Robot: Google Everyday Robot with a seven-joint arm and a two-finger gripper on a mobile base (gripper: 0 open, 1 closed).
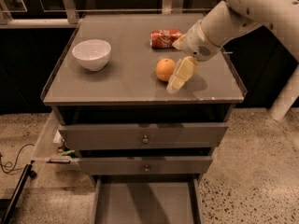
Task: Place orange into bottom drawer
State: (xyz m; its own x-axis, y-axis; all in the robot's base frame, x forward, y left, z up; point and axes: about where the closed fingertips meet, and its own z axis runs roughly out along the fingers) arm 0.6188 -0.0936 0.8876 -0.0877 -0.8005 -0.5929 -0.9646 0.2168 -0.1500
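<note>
The white arm reaches in from two o'clock, its gripper (174, 65) low over the grey cabinet top (117, 85), claw spread, one finger just beside the orange (164, 69) at its three o'clock. A red soda can (164, 38) lies at the orange's twelve, a white bowl (91, 54) well apart at nine. The bottom drawer (145, 204) stands pulled out at six over speckled floor (252, 171)

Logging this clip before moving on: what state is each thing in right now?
Orange: on the cabinet top, not held.
Gripper: close beside the orange.
Soda can: lying on its side.
Bowl: upright, empty.
Bottom drawer: pulled open, visible floor bare.
</note>
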